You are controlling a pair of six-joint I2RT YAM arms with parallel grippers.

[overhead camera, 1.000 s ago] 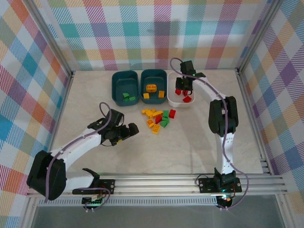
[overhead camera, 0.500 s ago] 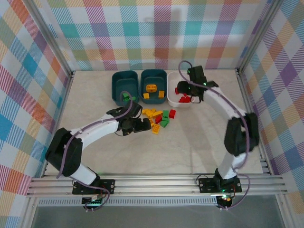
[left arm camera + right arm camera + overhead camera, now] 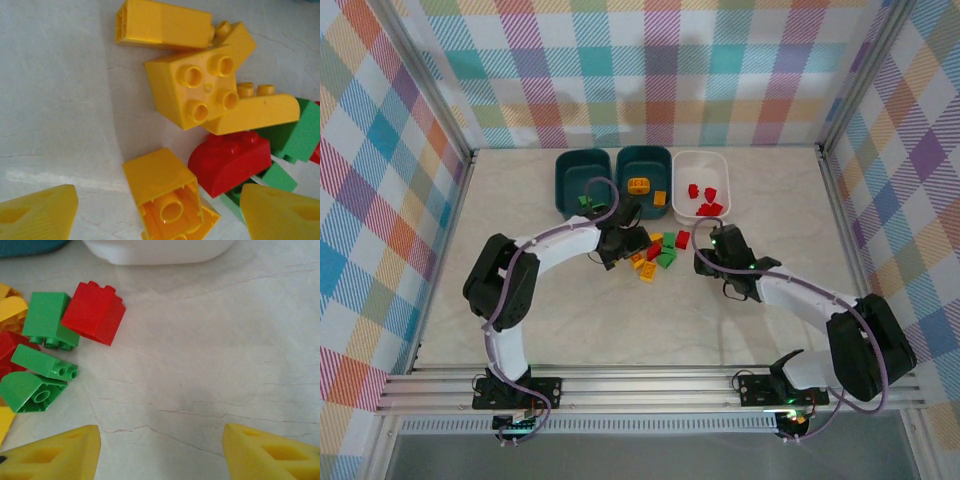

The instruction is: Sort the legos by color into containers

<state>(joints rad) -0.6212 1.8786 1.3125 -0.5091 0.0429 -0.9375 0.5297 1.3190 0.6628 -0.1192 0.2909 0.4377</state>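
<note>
**Two open grippers at the loose pile, three tubs along the back**

The table (image 3: 570,320) is a pale, smooth, marble-look slab crossed by thin grey veins. Plaid walls (image 3: 650,70) in pastel checks close it in on three sides, and ribbed aluminium rails (image 3: 650,385) run along the near edge.

The containers stand in a row at the back, touching or nearly so, all of rounded-rectangular moulded plastic. The left teal tub (image 3: 582,180) holds green bricks, the middle teal tub (image 3: 645,165) holds yellow ones, and the white tub (image 3: 702,172) holds red ones. The remaining legos (image 3: 658,252) lie in a loose heap on the table just in front of the tubs: glossy studded blocks in yellow, green and red, some tipped over so that their hollow undersides show.

The left gripper (image 3: 628,248) hangs at the heap's left edge. In its wrist view the left gripper (image 3: 159,200) has its yellow ridged fingers (image 3: 37,210) spread wide. An upturned yellow brick (image 3: 162,192) lies between them with gaps on both sides, so it is not held. Beyond that lie a four-stud yellow block (image 3: 192,90) and a round-topped red brick (image 3: 230,162).

The right gripper (image 3: 706,256) sits just right of the heap. Seen from its own wrist, the right gripper (image 3: 160,440) is also wide open and empty over bare table. A red brick (image 3: 95,312) and a green brick (image 3: 47,320) lie ahead to its left, near the white tub's wall.
</note>
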